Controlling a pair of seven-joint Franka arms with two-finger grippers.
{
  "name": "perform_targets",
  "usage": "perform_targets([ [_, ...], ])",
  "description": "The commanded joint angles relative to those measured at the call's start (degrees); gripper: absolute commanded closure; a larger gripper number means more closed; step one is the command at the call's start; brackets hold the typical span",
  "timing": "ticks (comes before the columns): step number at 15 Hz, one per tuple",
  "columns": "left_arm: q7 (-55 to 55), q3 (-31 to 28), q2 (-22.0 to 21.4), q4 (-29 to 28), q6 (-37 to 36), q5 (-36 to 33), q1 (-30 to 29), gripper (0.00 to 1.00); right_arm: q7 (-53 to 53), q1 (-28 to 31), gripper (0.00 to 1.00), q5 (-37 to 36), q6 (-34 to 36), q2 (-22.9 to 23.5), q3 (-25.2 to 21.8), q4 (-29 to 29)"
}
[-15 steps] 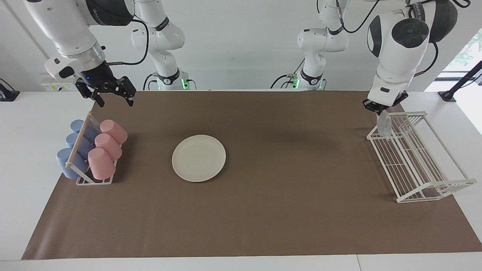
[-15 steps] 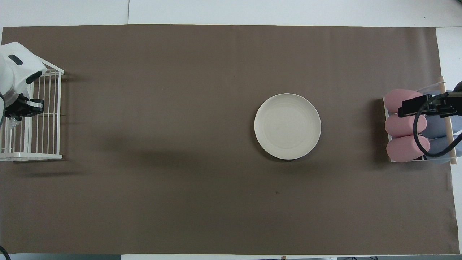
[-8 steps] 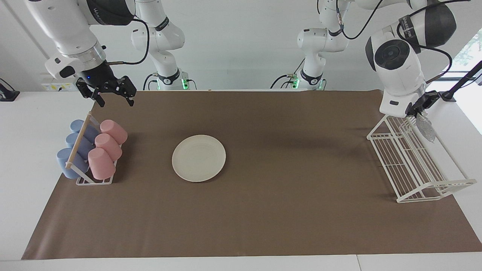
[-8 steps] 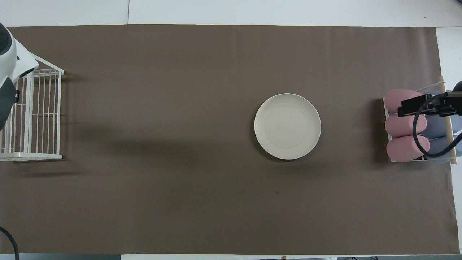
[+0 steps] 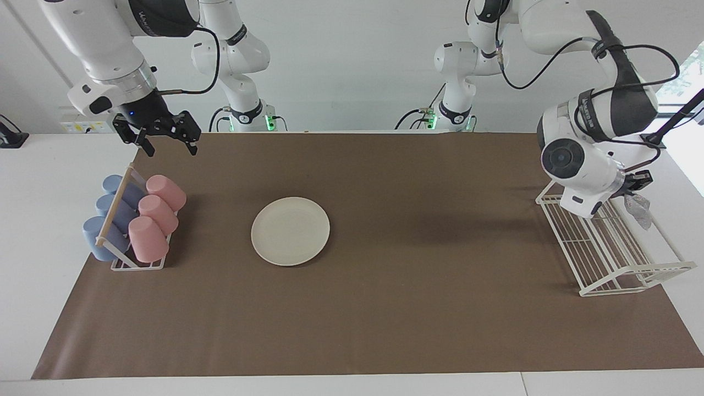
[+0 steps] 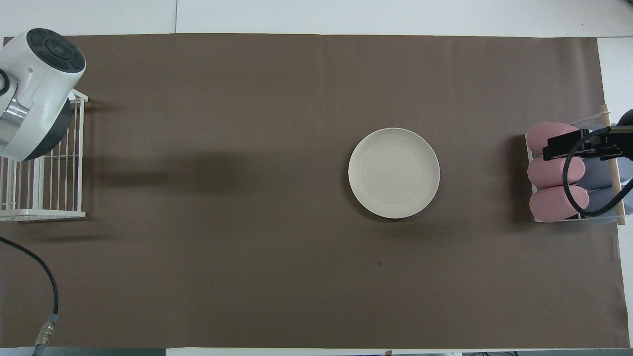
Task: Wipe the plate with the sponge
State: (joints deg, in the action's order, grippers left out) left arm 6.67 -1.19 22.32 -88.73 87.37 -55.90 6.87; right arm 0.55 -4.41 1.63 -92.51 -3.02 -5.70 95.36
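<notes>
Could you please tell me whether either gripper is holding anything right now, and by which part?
The left gripper pinches the sponge by its top end, over the wire rack; the right gripper holds nothing.

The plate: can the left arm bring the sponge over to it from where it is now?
Probably yes. The left gripper holds the sponge up over the wire rack, and only bare brown mat lies between that and the plate.

Cream-white plate [image 5: 290, 231], silvery-grey sponge [image 5: 639, 209], pink cups [image 5: 154, 214], blue cups [image 5: 109, 213], white rack [image 5: 605, 242], brown mat [image 5: 418, 308].
</notes>
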Motion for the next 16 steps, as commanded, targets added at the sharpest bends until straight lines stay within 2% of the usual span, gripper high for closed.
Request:
perform_targets([
  [1, 1.66, -0.21, 7.65, 9.46, -6.86, -1.49, 1.04, 1.0, 0.51, 0.28, 0.0, -0.05, 0.76, 0.56, 0.43, -1.14],
  [5, 13.09, 0.05, 7.3, 7.97, -8.79, -0.61, 3.5, 1.0, 0.51, 0.28, 0.0, -0.05, 0.84, 0.56, 0.43, -1.14],
  [16, 25.67, 0.22, 6.77, 6.21, -7.92, 7.12, 3.5, 1.0, 0.51, 0.28, 0.0, -0.05, 0.84, 0.56, 0.43, -1.14],
])
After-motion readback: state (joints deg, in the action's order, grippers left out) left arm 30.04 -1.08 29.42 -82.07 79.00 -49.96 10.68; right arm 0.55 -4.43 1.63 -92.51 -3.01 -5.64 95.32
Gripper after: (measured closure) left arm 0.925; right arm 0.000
